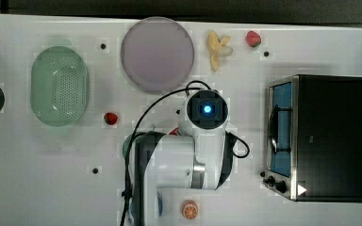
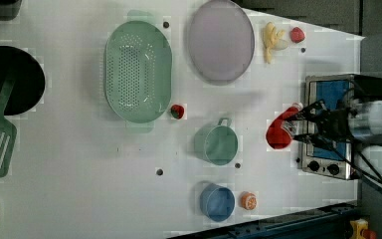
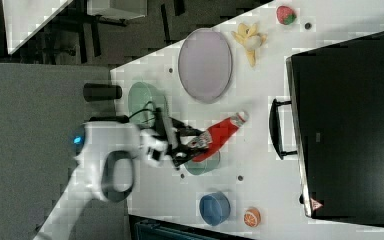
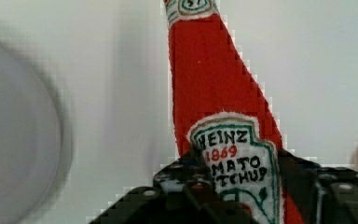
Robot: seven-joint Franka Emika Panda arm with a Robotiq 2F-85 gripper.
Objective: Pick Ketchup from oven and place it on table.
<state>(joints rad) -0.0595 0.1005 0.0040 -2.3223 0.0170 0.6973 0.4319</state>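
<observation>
The ketchup [image 3: 221, 133], a red squeeze bottle with a white cap and a Heinz label, is off the table, with my gripper [image 3: 189, 145] shut on its labelled lower half. In the wrist view the ketchup [image 4: 214, 93] points away from the camera between my dark fingers [image 4: 179, 179]. In the left view the ketchup [image 2: 279, 131] sits just left of the oven [image 2: 331, 127], held by my gripper [image 2: 298, 127]. The oven [image 1: 330, 136] stands at the top view's right with its blue glass door shut. The white table [image 1: 52, 179] lies below.
A green cup [image 2: 218, 144] sits near the bottle. A blue cup [image 2: 218, 202] and an orange half [image 2: 249, 201] are close by. A green colander [image 1: 60, 85], a purple plate [image 1: 157, 53], a banana [image 1: 217, 48] and strawberries [image 1: 111, 118] lie farther off.
</observation>
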